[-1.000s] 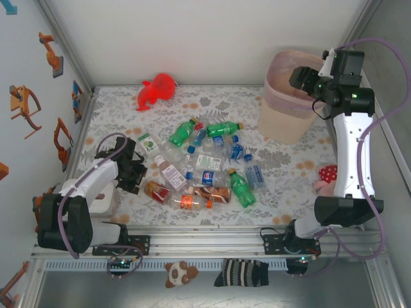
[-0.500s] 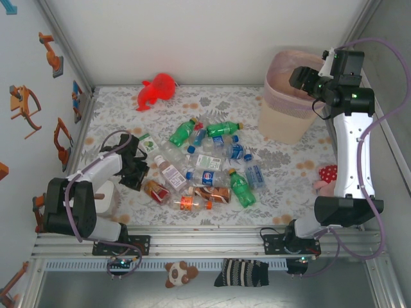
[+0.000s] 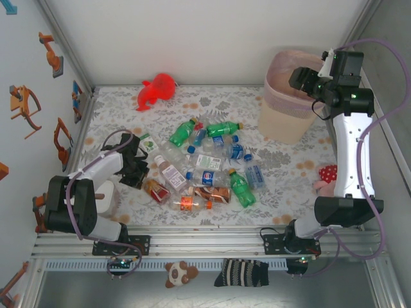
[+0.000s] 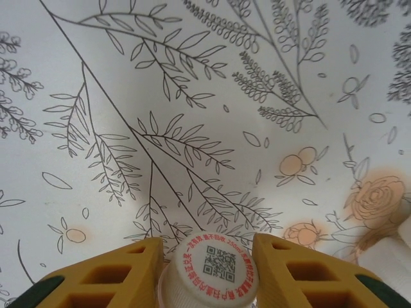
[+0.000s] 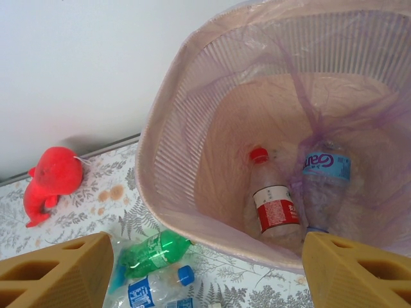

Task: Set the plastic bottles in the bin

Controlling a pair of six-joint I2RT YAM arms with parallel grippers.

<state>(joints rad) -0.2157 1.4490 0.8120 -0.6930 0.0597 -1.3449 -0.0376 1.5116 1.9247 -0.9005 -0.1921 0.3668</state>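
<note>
Closing left gripper (image 4: 208, 247) now clenched on white-capped bottle (image 4: 209, 274), right gripper (image 3: 298, 78) unchanged, spread wide over bin (image 3: 281, 125)

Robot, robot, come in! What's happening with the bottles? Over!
Left gripper pinching white-capped bottle. Right gripper open above bin, two bottles inside. Pile on table, nothing blocking.

Bright, even light — in the top view the bottles (image 3: 205, 163) throw only faint shadows on the table (image 3: 289, 160). The left wrist view is crisp, with a soft grey shadow just above the bottle (image 4: 215, 273); the bin (image 5: 173, 141) mesh in the right wrist view is sharp too
</note>
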